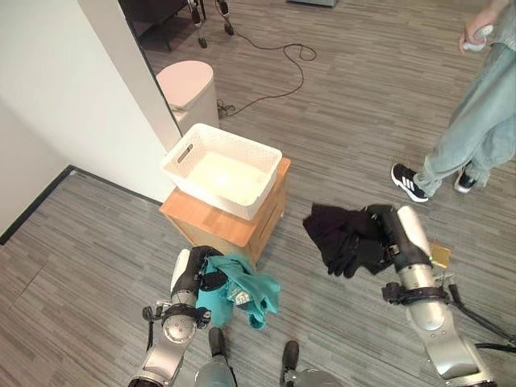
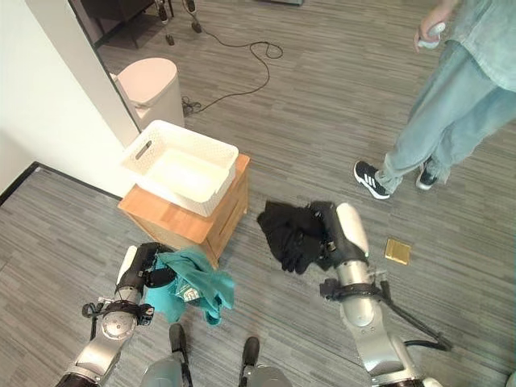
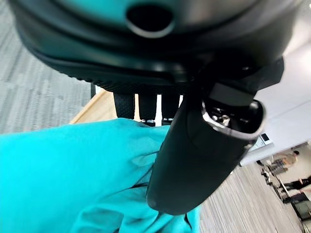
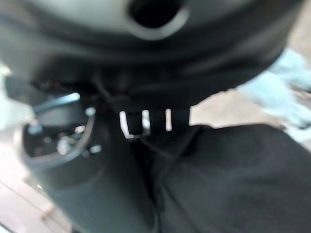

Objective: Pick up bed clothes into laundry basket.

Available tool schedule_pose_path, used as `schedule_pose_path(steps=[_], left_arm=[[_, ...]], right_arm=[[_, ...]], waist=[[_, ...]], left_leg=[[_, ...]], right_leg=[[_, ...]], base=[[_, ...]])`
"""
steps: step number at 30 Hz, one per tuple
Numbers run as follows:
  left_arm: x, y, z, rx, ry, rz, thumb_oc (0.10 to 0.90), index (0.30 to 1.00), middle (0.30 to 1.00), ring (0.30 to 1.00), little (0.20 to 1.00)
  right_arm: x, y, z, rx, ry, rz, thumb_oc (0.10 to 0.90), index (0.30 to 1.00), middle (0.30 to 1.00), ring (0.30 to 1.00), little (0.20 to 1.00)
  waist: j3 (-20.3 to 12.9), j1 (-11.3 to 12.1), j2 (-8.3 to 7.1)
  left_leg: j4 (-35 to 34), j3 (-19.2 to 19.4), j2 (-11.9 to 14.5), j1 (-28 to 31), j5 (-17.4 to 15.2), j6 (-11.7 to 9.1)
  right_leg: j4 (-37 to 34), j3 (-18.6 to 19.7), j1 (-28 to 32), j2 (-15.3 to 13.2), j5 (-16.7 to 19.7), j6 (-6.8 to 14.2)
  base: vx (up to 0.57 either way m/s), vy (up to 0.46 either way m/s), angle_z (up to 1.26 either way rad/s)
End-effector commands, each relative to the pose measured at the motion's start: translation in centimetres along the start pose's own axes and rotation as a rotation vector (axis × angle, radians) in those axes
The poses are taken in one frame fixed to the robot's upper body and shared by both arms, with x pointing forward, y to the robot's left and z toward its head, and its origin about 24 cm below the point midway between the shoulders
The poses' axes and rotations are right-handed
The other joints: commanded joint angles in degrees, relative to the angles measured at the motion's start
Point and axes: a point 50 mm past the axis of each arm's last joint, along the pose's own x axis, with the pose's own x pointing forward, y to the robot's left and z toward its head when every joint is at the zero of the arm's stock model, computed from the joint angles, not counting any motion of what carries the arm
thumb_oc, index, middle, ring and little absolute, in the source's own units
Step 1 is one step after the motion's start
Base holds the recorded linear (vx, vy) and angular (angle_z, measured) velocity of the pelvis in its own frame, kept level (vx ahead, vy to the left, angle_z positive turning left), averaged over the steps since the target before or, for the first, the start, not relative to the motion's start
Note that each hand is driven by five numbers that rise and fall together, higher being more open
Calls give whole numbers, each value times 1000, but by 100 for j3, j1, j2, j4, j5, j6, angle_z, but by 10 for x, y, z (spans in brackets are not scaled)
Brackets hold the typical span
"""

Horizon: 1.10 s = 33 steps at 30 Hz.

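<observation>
My left hand [image 1: 211, 281] clenched the teal cloth [image 1: 246, 292], near side of the basket [image 1: 222, 169]. My right hand [image 1: 379, 230] gripped the black cloth [image 1: 339, 235], right of it. Best: lift both above the rim, swing over the basket, then release.

A white basket [image 1: 222, 171] sits on a small wooden table [image 1: 211, 226]. The table stands on the floor [image 1: 97, 250]. A bin [image 1: 190, 90] stands on the floor behind it.

Left hand [image 1: 211, 280] low at left, fingers [image 3: 141, 105] and thumb pinching teal garment [image 1: 250, 294] — right hand [image 1: 375, 234] forward, curled around black garment [image 1: 339, 234].
</observation>
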Motion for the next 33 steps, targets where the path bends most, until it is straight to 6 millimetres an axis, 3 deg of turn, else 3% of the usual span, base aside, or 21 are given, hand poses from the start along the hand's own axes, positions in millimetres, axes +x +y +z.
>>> schedule_pose_path(steps=[1,6,7,9,13,17,19,20,24,29,33], left_arm=[[10,17,31,35,-198,86,400,300,300,300,300],[7,6,20,26,-153,26,400,300,300,300,300],[5,3,14,15,-128,0,400,300,300,300,300],[5,2,12,11,-117,-5,400,300,300,300,300],[2,0,3,21,-92,-46,400,300,300,300,300],[-1,-2,-8,3,-41,-58,400,300,300,300,300],[-3,-3,-13,-2,-18,-68,400,300,300,300,300],[-6,-6,-21,-8,21,-87,400,300,300,300,300],[-8,-11,-25,-17,41,-120,400,300,300,300,300],[-13,-26,-24,-39,36,-207,400,300,300,300,300],[-17,-30,-33,-38,72,-230,400,300,300,300,300]], right_arm=[[26,-70,80,-72,-488,-321,400,300,300,300,300],[65,-108,126,-153,-662,-383,400,300,300,300,300],[75,-118,136,-233,-676,-374,400,300,300,300,300],[83,-124,143,-289,-684,-375,400,300,300,300,300],[115,-149,150,-505,-595,-405,400,300,300,300,300],[134,-155,137,-600,-463,-418,400,300,300,300,300],[138,-157,124,-657,-392,-416,400,300,300,300,300],[142,-159,107,-692,-298,-416,400,300,300,300,300],[153,-159,89,-755,-176,-408,400,300,300,300,300],[173,-133,67,-684,-60,-382,400,300,300,300,300],[185,-118,65,-675,-42,-348,400,300,300,300,300]], waist=[[-683,47,78],[-869,276,-122],[-939,412,-266],[-966,452,-302],[-1001,770,-543],[-944,922,-591],[-893,985,-596],[-846,1046,-596],[-772,1098,-579],[-553,1250,-432],[-456,1405,-443]], left_leg=[[-35,121,71,618,-93,65],[-35,114,14,700,-156,75],[-35,85,-4,671,-194,81],[-35,70,-27,649,-209,86],[-35,-10,-98,531,-240,95],[-35,-120,-173,391,-258,124],[-35,-181,-208,318,-266,132],[-35,-241,-249,232,-263,147],[-35,-299,-317,109,-264,182],[-35,-376,-436,-133,-230,231],[-35,-386,-434,-312,-179,229]], right_leg=[[62,118,283,-726,-641,994],[39,81,389,-846,-596,1068],[31,29,397,-884,-593,1096],[33,9,383,-903,-590,1112],[37,-79,332,-979,-543,1188],[36,-171,318,-1034,-532,1218],[41,-239,309,-1075,-524,1228],[36,-316,281,-1111,-517,1247],[27,-379,213,-1183,-489,1280],[20,-426,70,-1292,-440,1333],[20,-443,-91,-1291,-421,1359]], base=[[183,89,-9],[101,45,5],[79,26,24],[54,12,31],[36,5,28],[51,19,13],[43,5,15],[33,4,18],[15,4,23],[1,39,5],[-12,27,2]])
